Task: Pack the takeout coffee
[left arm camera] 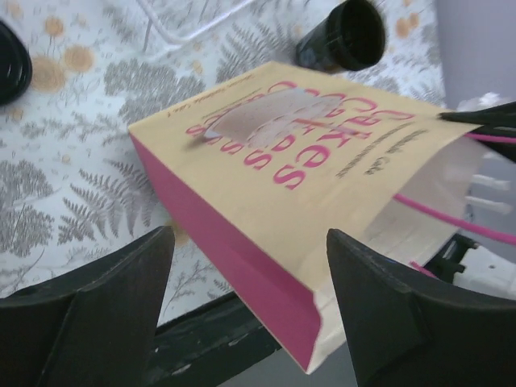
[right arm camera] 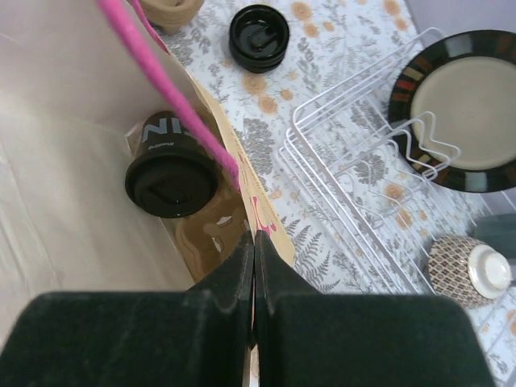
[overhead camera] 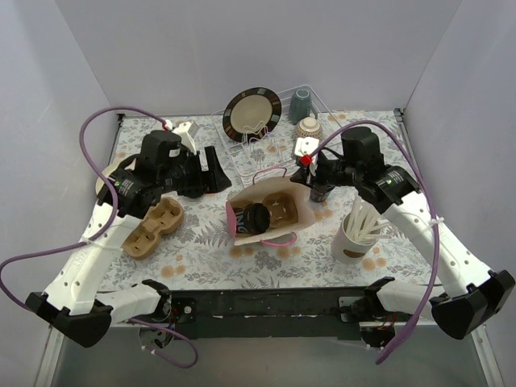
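A tan and pink paper bag (overhead camera: 300, 205) lies open in the middle of the table, with a brown carrier tray inside. One takeout coffee, a black lidded cup (overhead camera: 254, 218), (right arm camera: 171, 179), sits in that tray. My right gripper (right arm camera: 255, 242) is shut on the bag's rim, beside the pink handle. A lidless black cup (overhead camera: 322, 192), (left arm camera: 343, 36) stands just right of the bag. My left gripper (left arm camera: 250, 274) hangs open at the bag's (left arm camera: 306, 153) far left side, its fingers apart from the paper. A round black lid (right arm camera: 258, 36) shows on the table beyond the bag; whether a cup is under it I cannot tell.
A second cardboard carrier (overhead camera: 153, 228) lies at the left. A white cup of white plastic utensils stands front right. At the back, a wire dish rack (overhead camera: 270, 149) holds a dark-rimmed plate (overhead camera: 252, 113), with a grey-blue mug (overhead camera: 301, 103) and a small bowl (overhead camera: 308, 127) nearby.
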`<state>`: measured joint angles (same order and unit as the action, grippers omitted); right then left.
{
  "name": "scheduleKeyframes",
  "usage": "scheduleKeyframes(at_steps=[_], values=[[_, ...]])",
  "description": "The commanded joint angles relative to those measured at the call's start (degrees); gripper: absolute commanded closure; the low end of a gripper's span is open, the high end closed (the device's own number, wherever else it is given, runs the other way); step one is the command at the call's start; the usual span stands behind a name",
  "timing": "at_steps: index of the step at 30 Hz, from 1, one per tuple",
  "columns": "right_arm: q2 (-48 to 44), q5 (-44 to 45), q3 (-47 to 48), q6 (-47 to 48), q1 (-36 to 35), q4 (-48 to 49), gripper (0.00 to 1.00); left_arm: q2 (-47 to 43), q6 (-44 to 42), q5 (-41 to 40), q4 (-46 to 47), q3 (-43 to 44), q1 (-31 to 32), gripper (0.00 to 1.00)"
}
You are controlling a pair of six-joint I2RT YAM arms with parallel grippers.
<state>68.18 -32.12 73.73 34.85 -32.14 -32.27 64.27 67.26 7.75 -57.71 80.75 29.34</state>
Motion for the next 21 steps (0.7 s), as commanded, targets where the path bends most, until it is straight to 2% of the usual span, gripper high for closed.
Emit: scheduleKeyframes(at_steps=[1,3,8,12,15,21], values=[[-6.6,5.8,-5.1,-5.9,-0.9,14.7,0.99,-2.3,0.6,1.6,0.6,6.4,-0.1,0.26],[-7.0,8.8,-5.7,-7.9,-1.0,17.4,0.99,-5.1,-0.4,2.0,1.7,-0.6,0.2,0.26],[-2.3,16.3,0.4,-8.4,-3.9,15.5,0.99,-10.1,-1.0,2.9,2.2,-6.6,0.4,0.26],[-1.6,20.5,0.7,-9.6,-6.3,17.4,0.99,-12.3,3.0,6.6,6.5,-8.9,0.4,0.26],[-1.3,22.8,-0.3,-10.0,-7.0,18.6,0.99,-10.8,2.7,4.6,6.1,-8.4,0.5,0.26],[-1.6,21.6,-2.7,-10.1,-7.1,19.7,0.99,-7.9,2.6,2.7,7.9,-10.9,1.7,0.27]])
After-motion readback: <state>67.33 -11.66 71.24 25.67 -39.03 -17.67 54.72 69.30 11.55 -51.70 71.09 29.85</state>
